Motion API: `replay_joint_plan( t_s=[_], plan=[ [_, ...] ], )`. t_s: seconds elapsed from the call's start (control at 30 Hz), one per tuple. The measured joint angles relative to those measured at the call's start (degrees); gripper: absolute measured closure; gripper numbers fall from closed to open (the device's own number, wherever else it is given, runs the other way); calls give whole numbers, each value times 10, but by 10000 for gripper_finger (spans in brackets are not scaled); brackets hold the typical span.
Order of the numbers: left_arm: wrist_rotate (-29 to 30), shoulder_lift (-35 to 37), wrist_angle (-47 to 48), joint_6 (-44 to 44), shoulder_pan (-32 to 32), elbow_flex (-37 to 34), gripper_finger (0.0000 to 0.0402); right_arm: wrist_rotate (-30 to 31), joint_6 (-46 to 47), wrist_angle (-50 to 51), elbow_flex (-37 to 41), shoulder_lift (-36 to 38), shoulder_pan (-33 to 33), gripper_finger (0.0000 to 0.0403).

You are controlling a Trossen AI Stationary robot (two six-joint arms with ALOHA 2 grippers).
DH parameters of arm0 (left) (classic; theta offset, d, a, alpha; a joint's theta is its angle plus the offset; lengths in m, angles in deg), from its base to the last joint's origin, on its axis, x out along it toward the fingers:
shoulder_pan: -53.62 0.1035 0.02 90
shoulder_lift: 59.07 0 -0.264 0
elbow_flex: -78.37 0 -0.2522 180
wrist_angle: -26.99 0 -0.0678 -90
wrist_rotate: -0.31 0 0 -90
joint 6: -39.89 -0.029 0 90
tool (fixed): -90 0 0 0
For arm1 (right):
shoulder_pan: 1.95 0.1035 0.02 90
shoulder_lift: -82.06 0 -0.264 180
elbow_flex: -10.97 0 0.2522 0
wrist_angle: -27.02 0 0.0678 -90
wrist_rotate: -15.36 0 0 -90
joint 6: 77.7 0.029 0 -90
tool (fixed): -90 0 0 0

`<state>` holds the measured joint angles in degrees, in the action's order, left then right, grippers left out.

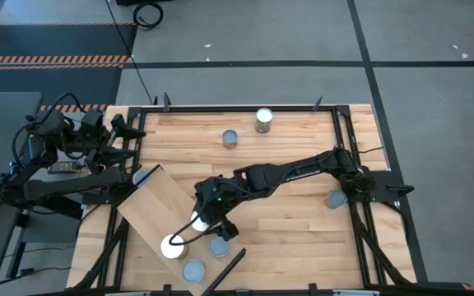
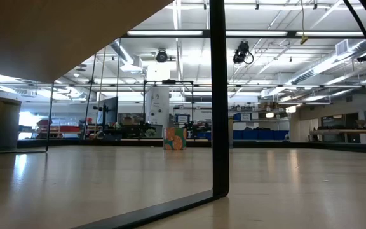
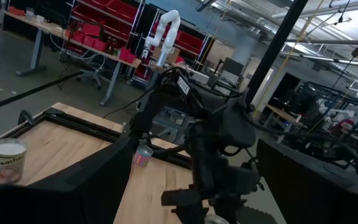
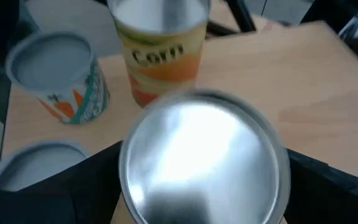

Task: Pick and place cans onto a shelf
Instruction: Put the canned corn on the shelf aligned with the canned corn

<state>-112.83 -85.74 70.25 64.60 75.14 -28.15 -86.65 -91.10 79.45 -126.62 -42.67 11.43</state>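
Surface finish: wood, bare metal, printed labels.
Desk (image 1: 303,214): banded butcher-block wood, satin sheen. Shelf (image 1: 159,201): paler, smooth, matt wood plank. Nearest can (image 4: 204,165): bright, glossy bare-metal top that reflects light. Corn can (image 4: 161,53): glossy yellow and orange printed label. Carrot can (image 4: 58,78): duller grey-blue metal top, printed label. Right gripper fingers (image 4: 328,193): matt black.

Even overhead light on the surface (image 1: 303,214), shadows soft beneath the arms. White can tops (image 1: 172,246) blow out in glare. Low down, ceiling strip lights (image 2: 170,33) mirror off the sheen. Wrist close-up: silvery lid (image 4: 204,165) blurred, flaring bright; fingers (image 3: 92,186) silhouetted, soft.
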Motion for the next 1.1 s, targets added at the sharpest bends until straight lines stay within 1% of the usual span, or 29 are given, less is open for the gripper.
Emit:
replay_joint_plan(
  t_s=[0.23, 0.7, 0.9, 1.1],
  plan=[
    [0, 0, 0, 0, 0, 0, 54, 4, -5, -42, -1, 1, 8, 55],
    [0, 0, 0, 1, 0, 0, 54, 5, -3, -28, -1, 1, 8, 57],
    [4, 0, 0, 1, 0, 0, 54, 4, -2, -10, -2, 2, 7, 81],
    [5, 0, 0, 0, 0, 0, 54, 0, -3, -18, -1, 2, 7, 81]
  ],
)
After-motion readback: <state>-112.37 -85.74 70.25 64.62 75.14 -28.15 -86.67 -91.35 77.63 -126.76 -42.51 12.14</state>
